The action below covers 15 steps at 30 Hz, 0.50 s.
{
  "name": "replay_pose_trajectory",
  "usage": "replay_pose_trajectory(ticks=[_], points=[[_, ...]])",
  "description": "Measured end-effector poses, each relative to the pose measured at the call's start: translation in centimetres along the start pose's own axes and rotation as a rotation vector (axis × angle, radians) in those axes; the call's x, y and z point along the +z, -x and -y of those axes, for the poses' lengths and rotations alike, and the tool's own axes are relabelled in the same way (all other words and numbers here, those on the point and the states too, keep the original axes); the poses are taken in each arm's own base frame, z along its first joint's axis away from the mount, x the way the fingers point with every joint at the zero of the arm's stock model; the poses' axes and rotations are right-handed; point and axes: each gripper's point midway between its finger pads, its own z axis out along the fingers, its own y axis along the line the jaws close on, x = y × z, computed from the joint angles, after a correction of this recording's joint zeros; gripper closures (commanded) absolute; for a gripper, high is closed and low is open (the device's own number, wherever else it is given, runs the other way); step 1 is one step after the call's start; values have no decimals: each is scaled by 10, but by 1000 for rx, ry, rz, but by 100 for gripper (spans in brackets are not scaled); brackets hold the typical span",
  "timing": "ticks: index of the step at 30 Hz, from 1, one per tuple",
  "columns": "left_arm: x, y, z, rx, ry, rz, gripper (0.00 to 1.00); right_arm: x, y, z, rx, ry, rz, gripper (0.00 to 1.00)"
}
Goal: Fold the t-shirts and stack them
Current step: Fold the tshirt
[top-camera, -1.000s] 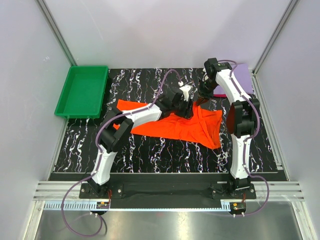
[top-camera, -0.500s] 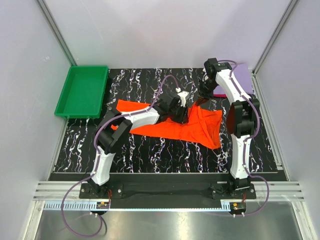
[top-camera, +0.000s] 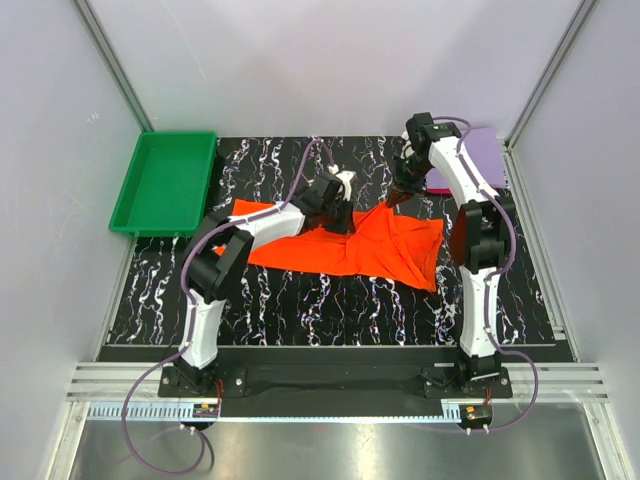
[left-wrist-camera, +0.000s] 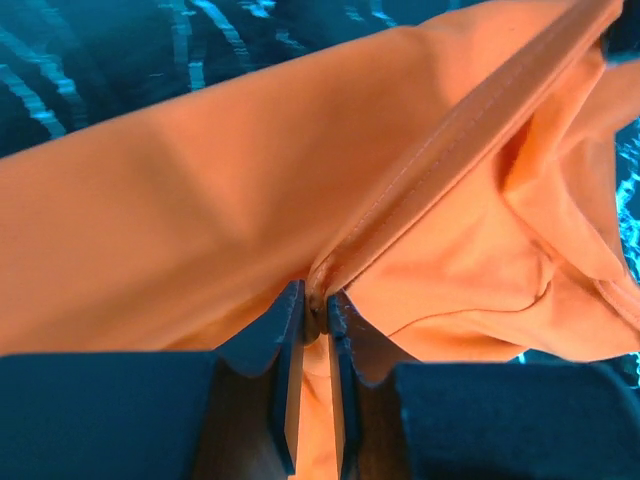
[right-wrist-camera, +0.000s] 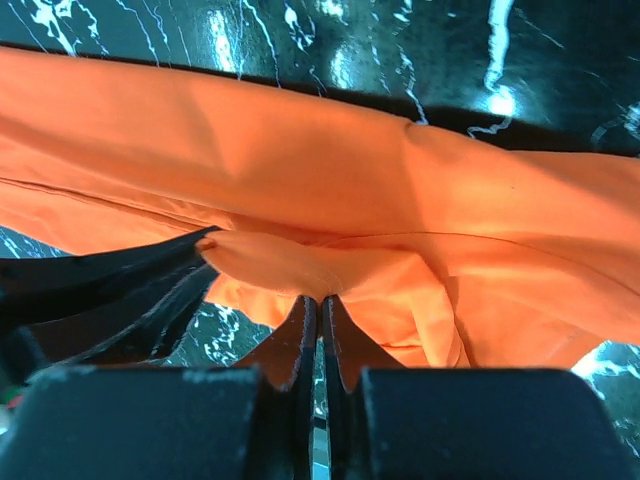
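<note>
Three shirts in play: one orange-red shirt (top-camera: 390,250), one lavender shirt (top-camera: 488,150), and one crimson-pink shirt (top-camera: 438,187), just a sliver of it showing. One green tray (top-camera: 165,185), only the one. Two arms on the job, the left arm (top-camera: 262,225) and the right arm (top-camera: 480,295), and with them two hands, the left hand (left-wrist-camera: 314,300) and the right hand (right-wrist-camera: 318,302). One counter (top-camera: 300,300), black with white veining, under it all.
</note>
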Motion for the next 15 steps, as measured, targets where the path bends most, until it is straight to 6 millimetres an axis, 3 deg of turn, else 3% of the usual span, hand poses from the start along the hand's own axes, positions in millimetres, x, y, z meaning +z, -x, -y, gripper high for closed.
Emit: replay_pose_trajectory(ticks=[3, 5, 7, 8, 10, 15], points=[[-3, 1, -7, -16, 17, -13, 77, 11, -1, -3, -8, 7, -16, 87], [-5, 0, -8, -16, 22, -26, 57, 19, -3, -4, -13, 10, -34, 72], [-6, -1, -7, -17, 27, -41, 48, 25, -4, -4, -8, 5, -44, 47], [-7, 0, -7, -17, 29, -45, 43, 27, -4, -3, -7, -2, -47, 40], [-8, -1, -7, -17, 35, -55, 40, 28, -6, 2, -13, -33, -49, 27], [-16, -7, -15, -16, 91, -96, 33, 12, -18, 29, 1, -185, -33, 13]])
